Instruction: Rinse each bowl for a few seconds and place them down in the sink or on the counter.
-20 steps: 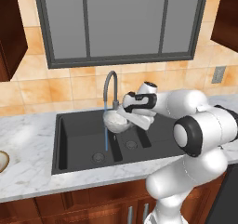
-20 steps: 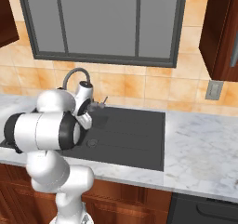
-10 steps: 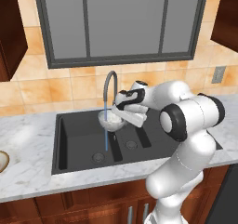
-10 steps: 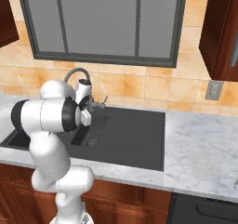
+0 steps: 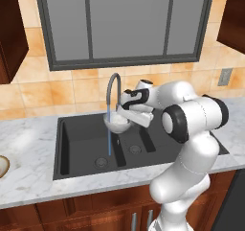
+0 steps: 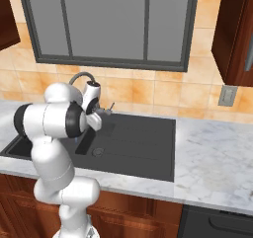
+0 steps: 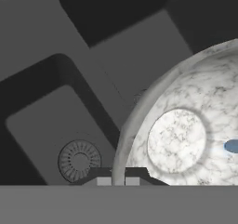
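Note:
My gripper (image 5: 125, 116) is shut on the rim of the whitish-grey speckled bowl (image 5: 116, 122) and holds it above the black sink (image 5: 79, 129), just under the spout of the grey gooseneck tap (image 5: 113, 87). A thin blue stream of water (image 5: 109, 141) falls from the spout past the bowl's left side into the big basin. In the hand view the bowl (image 7: 186, 135) shows its pale marbled inside with a blue water spot, and its rim sits between my fingertips (image 7: 118, 179). The tan-rimmed bowl (image 5: 2, 167) lies on the white marble counter (image 5: 28, 139) at the far left edge.
A round drain (image 7: 79, 161) lies in the basin below the hand. The flat drainboard (image 6: 143, 133) and open marble counter (image 6: 212, 158) stretch to the right of the sink. A window and tiled wall stand behind the tap (image 6: 81, 77); my own arm blocks the sink's near side.
The arm's elbow has swung left and upward, and the held bowl has shifted slightly left, closer under the spout. The gripper has stayed shut on the bowl.

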